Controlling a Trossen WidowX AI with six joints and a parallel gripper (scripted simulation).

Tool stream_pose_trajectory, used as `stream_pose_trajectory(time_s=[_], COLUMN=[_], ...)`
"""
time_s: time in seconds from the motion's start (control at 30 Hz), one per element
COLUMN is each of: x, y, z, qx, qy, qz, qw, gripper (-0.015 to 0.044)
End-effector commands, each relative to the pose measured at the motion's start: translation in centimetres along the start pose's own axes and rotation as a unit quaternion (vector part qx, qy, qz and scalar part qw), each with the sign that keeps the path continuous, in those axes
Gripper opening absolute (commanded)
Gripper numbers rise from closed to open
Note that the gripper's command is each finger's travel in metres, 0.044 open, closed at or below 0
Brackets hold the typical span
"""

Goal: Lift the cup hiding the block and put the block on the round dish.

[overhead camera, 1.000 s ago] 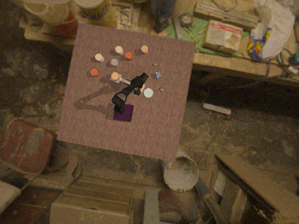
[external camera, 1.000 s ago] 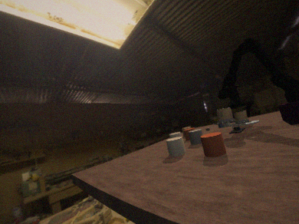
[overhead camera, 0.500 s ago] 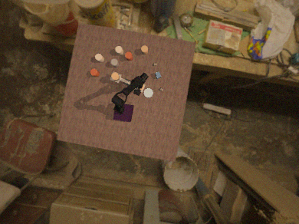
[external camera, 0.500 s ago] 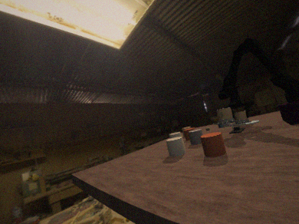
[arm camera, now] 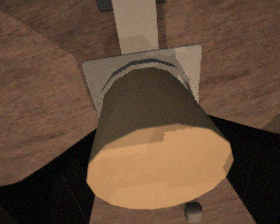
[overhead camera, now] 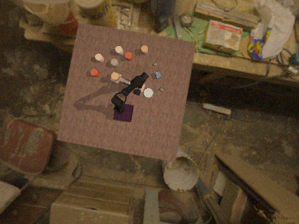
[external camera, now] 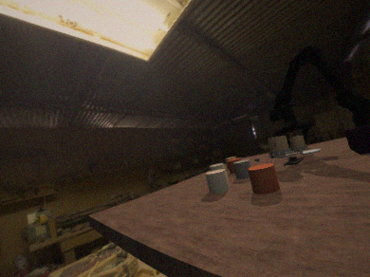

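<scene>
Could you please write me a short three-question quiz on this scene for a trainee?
1. True or false: the gripper is shut on a cup.
2. In the wrist view, the cup stands on: A) a square balance pad, B) the round dish, C) bare table.
3. In the top view, what dark square lies under the arm's base?

Key: 1 true; 2 A; 3 a purple plate.

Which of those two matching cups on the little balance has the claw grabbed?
The tan cup on the balance end nearest the white round dish; the claw covers it, while its twin stands free.
</scene>
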State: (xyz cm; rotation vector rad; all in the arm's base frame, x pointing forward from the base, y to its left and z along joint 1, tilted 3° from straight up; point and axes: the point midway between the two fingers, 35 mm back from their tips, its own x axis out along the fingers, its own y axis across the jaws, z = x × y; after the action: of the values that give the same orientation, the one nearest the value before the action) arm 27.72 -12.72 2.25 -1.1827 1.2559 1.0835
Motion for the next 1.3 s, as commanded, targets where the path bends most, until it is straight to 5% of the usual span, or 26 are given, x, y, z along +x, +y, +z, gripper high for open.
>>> stream_pose_trajectory(time_s=[0.0, 1.27], x=[-0.9, -5.6], y=[-0.5, -0.8], z=[-0.1, -0.2], qx=[-0.001, -0.001], qy=[0.0, 0.0], qz=[-0.008, -0.008], qw=[1.0, 1.0], gripper=[0.0, 0.0])
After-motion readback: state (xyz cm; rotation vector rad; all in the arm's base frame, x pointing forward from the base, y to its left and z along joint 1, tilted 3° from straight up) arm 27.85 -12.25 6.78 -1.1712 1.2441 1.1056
